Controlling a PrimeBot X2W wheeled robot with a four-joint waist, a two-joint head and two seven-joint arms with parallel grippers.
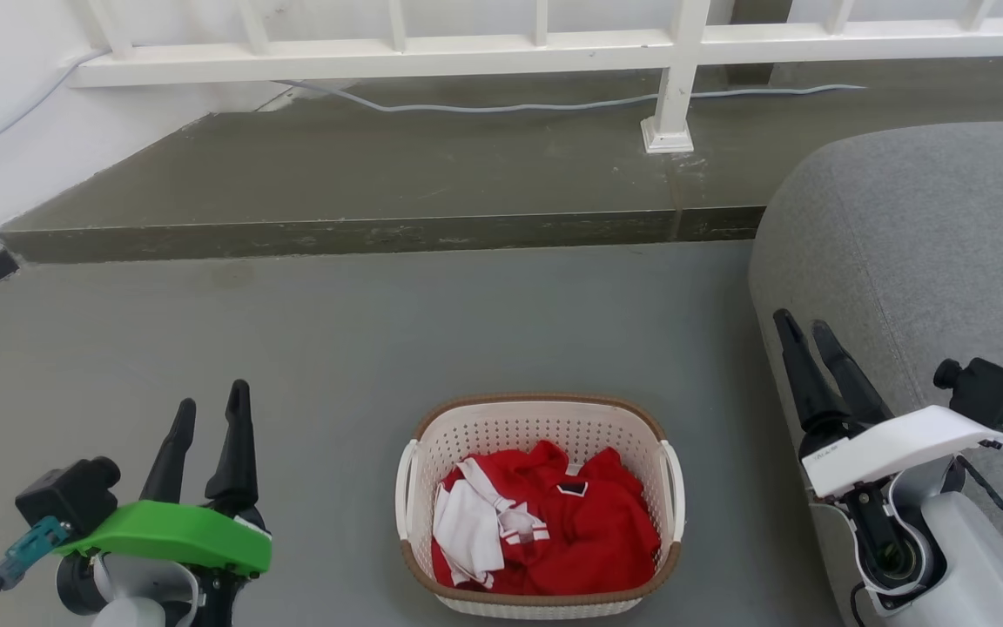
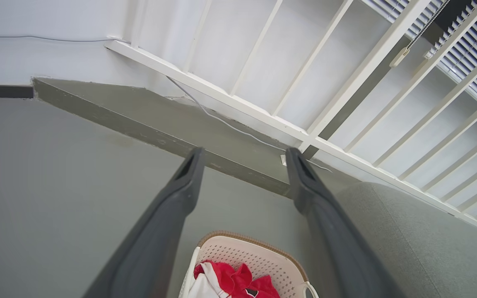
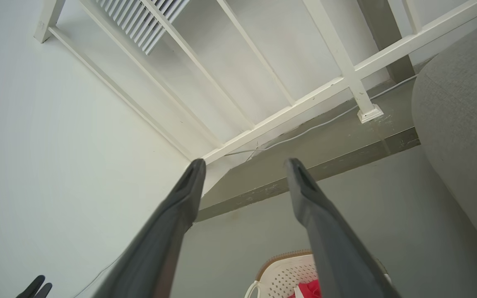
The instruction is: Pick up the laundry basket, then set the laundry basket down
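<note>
The basket (image 1: 536,428) sits on the grey floor (image 1: 336,331), low in the middle of the head view, between the two arms and touched by neither. Red and white clothes (image 1: 554,522) lie bunched inside it. Its two white handles are on its left and right sides.

The left claw (image 1: 212,399) is off the basket's left side, well apart from it, fingers pointing up the view. In the left wrist view its fingers are spread with a clear gap and grip nothing, and the basket's far rim shows low between them.

The right claw (image 1: 801,322) is off the basket's right side, in front of a grey sofa (image 1: 919,244). It is parted too and grips nothing.

Beyond the basket a low step (image 1: 380,165) rises from the floor. On it stand a white railing (image 1: 467,52) and a loose cable (image 1: 510,107).
</note>
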